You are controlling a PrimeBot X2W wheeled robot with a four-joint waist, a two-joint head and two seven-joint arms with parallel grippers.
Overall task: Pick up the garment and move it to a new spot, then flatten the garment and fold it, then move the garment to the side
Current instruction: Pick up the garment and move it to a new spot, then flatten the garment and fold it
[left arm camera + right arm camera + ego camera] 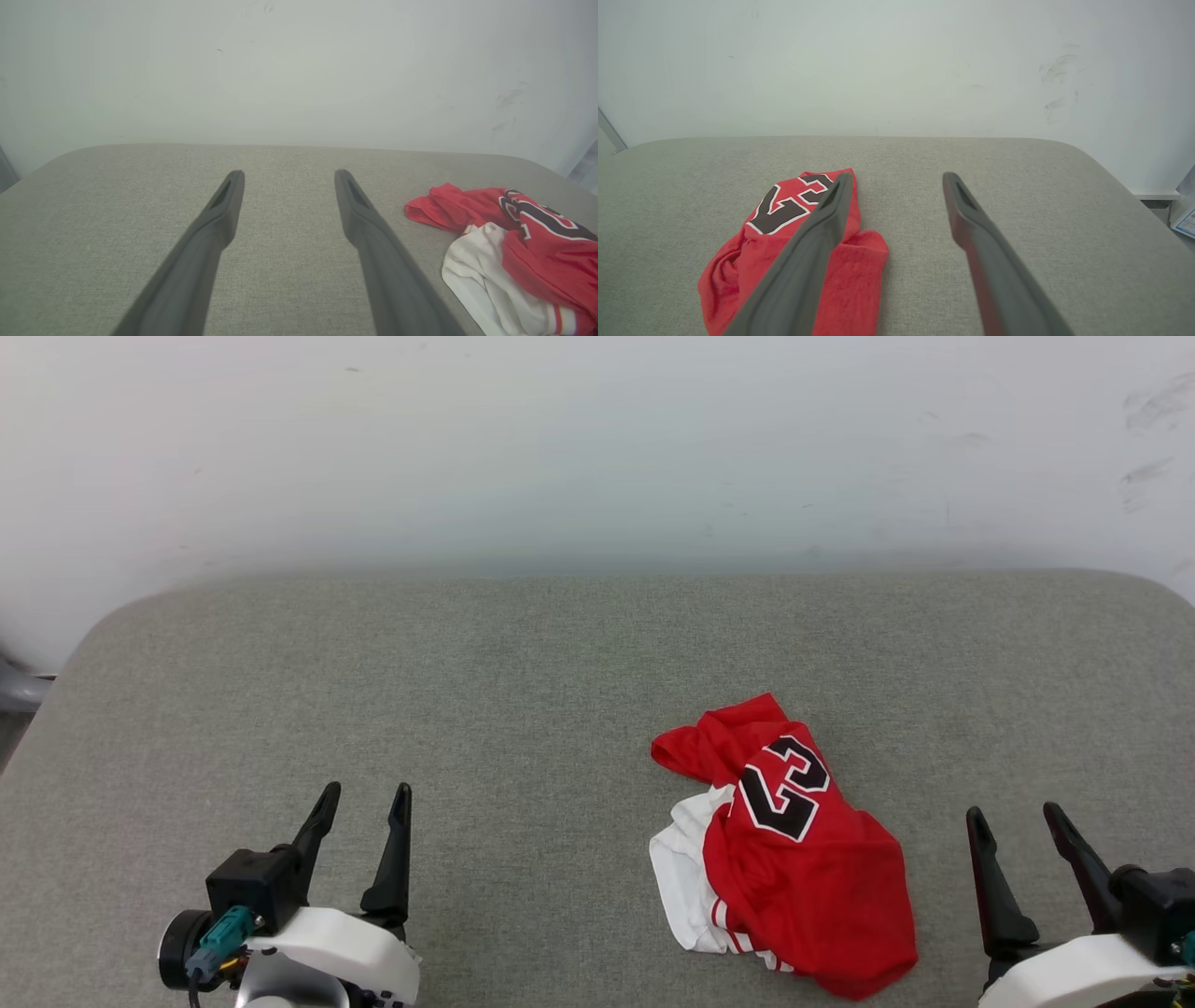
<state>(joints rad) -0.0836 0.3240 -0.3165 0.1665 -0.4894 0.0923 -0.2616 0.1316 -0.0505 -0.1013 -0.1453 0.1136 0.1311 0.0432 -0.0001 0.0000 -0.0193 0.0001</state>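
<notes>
Nearest, at the low left of the head view, the left gripper [367,790] is over the grey padded surface [485,672]. Its two dark fingers stand wide apart with nothing between them, and its white wrist is cut off by the bottom edge. How high it is above the fabric I cannot tell.

Right of the middle, on the near part of the surface, the garment [812,877] lies crumpled in a heap, touching neither gripper but nearer to the right one. A black "23" with white outline faces up. A white part with red stripes comes out at its near left side. The folds hide the rest of its shape. In the left wrist view the right edge cuts it off. In the right wrist view one finger covers part of it.

At the low right, the right gripper [1013,810] is also spread wide and empty, with its body cut off by the picture corner.
</notes>
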